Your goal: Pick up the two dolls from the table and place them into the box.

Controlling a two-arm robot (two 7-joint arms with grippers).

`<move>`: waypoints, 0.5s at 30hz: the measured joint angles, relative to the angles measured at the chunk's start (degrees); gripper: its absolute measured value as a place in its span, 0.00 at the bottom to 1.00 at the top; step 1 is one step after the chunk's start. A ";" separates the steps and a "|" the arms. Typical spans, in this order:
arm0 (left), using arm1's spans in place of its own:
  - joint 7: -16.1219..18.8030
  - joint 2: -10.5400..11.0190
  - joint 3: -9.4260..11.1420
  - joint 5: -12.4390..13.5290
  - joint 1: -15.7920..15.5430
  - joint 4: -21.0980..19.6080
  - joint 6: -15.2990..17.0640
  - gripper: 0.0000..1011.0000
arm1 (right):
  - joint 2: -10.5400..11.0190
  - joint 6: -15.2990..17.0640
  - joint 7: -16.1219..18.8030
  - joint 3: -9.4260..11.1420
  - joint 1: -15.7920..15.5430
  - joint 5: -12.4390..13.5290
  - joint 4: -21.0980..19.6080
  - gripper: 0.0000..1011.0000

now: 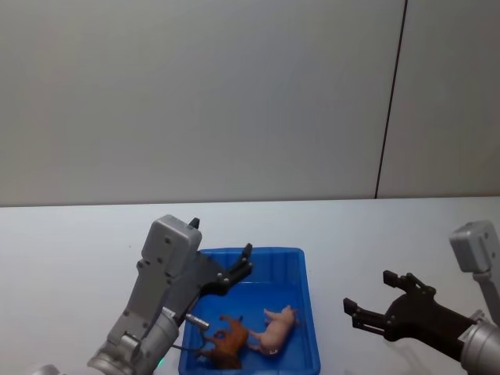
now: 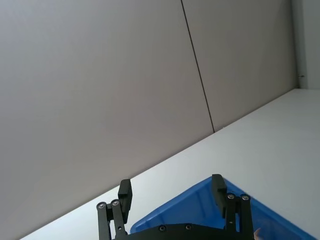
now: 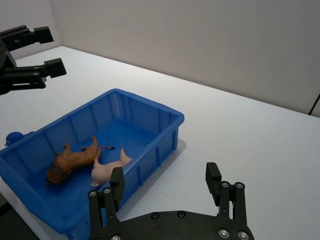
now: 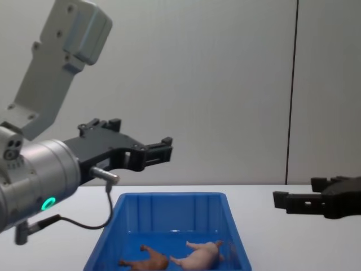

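Both dolls lie on their sides inside the blue box [image 1: 309, 312], touching each other. The pink pig doll [image 1: 273, 331] is on the right and the reddish-brown doll [image 1: 226, 344] on the left; the right wrist view also shows the pig [image 3: 107, 168] and the brown one [image 3: 73, 159]. My left gripper [image 1: 221, 237] hangs open and empty above the box's far left part, well clear of the dolls. Right of the box, above the white table [image 1: 391, 234], my right gripper [image 1: 369, 291] is open and empty, and from the chest it appears as [image 4: 296, 191].
A plain grey wall with one dark vertical seam [image 1: 391, 101] rises behind the table. The box's far half [image 4: 169, 212] holds nothing. A thin cable [image 4: 84, 226] loops from the left wrist just beside the box's left rim.
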 joint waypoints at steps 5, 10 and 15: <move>1.45 1.38 -0.69 0.25 1.08 -1.41 2.03 0.99 | 0.60 -0.32 -0.17 0.30 -0.54 0.31 -0.23 0.99; 3.67 3.91 -1.83 -0.43 3.18 -3.67 4.78 0.99 | 0.93 -0.48 -0.28 0.48 -0.85 0.48 -0.34 0.99; 6.04 7.11 -3.11 -2.21 6.15 -6.25 7.40 0.99 | 1.19 -0.62 -0.36 0.64 -1.09 0.60 -0.45 0.99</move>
